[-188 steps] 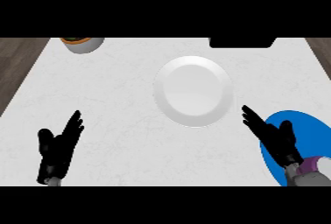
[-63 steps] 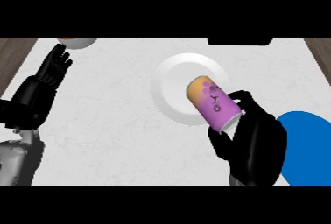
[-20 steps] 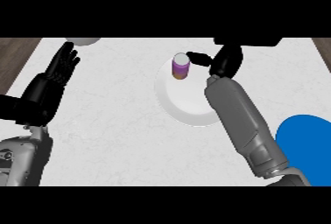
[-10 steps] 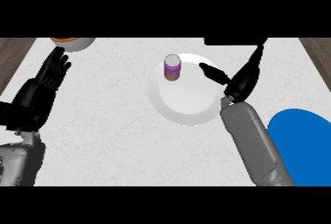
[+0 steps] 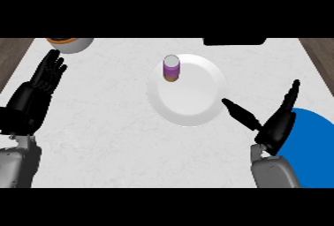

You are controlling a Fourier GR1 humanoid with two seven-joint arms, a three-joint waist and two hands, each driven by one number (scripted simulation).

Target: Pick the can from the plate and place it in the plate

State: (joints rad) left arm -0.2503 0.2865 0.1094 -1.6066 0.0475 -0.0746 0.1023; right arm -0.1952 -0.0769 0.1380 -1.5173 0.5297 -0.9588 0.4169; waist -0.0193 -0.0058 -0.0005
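One can, purple with an orange bottom, stands upright in the upper left part of the white plate, middle of the frame. My right robot hand sits lower right, fingers spread and straight, holding nothing, thumb near the plate's rim. Blue plate is beside it. My left robot hand rests spread at the left edge of the white surface.

Plenty of bare counter between the two hands, nothing in the way there. The white plate fills the middle, with the can standing upright near its far rim. Right hand sits spread just beside the plate's right edge, partly over the blue plate. A bowl blocks the far left corner; left hand rests by the left edge.
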